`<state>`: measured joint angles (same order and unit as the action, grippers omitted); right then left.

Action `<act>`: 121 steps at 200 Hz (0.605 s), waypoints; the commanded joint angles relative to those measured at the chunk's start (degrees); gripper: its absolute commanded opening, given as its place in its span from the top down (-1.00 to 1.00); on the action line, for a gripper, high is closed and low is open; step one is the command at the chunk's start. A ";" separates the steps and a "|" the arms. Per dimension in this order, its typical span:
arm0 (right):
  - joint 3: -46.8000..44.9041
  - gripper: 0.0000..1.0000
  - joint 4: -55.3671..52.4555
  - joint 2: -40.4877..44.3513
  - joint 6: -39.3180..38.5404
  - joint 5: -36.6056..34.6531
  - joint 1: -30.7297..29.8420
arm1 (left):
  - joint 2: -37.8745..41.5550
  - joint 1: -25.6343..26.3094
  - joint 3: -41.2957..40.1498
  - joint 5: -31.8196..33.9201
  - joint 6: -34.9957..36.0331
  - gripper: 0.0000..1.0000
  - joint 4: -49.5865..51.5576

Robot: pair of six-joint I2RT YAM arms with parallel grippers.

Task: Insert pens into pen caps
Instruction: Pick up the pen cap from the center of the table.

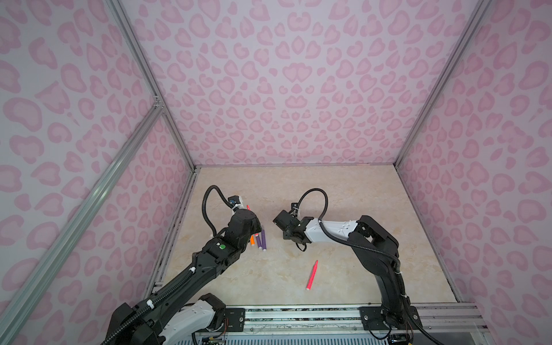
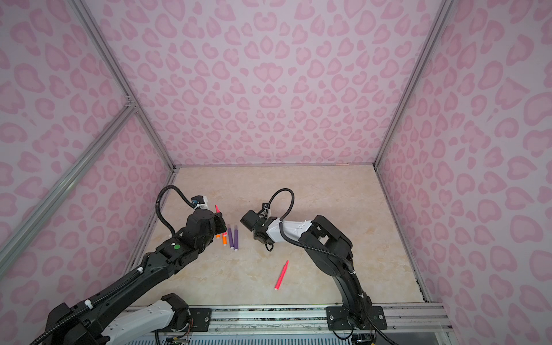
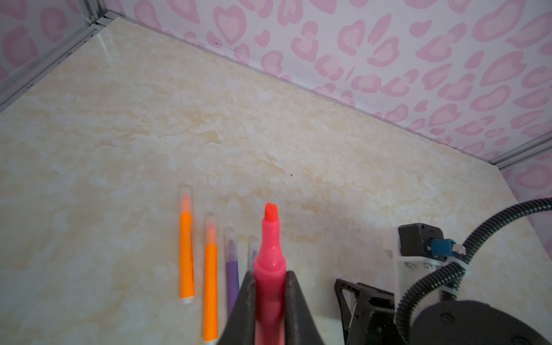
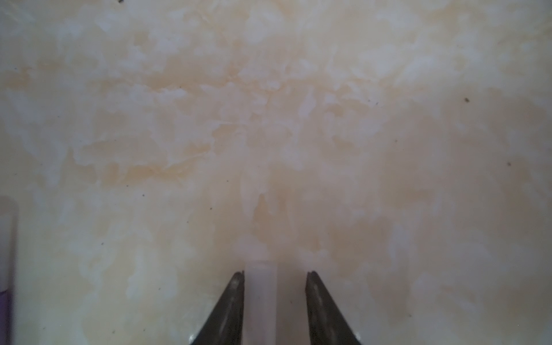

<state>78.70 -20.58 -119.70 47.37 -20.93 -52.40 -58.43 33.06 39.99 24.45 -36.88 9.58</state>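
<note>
Beige surface (image 1: 343, 191): left fingers (image 3: 243, 301) were clamped on pink pen (image 3: 270, 263), tip bare. Right fingers (image 4: 231, 301) were apart, straddling clear cap (image 4: 260, 292) lying on surface, off-centre. Uneven closing could skid or flip the slick cap.

tabletop (image 3: 209, 119): glossy, marble-look | pen cap (image 4: 259, 292): clear plastic — smooth | frame rail (image 1: 104, 182): matt metal — ribbed

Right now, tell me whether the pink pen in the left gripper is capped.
Uncapped. The pink pen held in the left gripper shows a bare chisel tip.
</note>
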 commanded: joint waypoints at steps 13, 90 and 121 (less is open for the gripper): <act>0.89 0.30 -1.33 -1.32 -0.96 0.83 0.31 | 0.56 -0.10 0.44 0.20 0.15 0.94 -0.35; 1.27 0.47 -2.19 -1.58 -1.76 2.10 -0.04 | 0.81 -0.11 0.41 0.16 0.13 0.94 -0.36; 1.55 0.56 -2.55 -1.85 -1.76 2.25 -0.08 | 0.94 -0.09 0.38 0.23 0.15 0.94 -0.37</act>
<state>80.27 -20.86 -120.66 45.87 -19.51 -52.38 -57.87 33.06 39.99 24.45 -36.88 9.63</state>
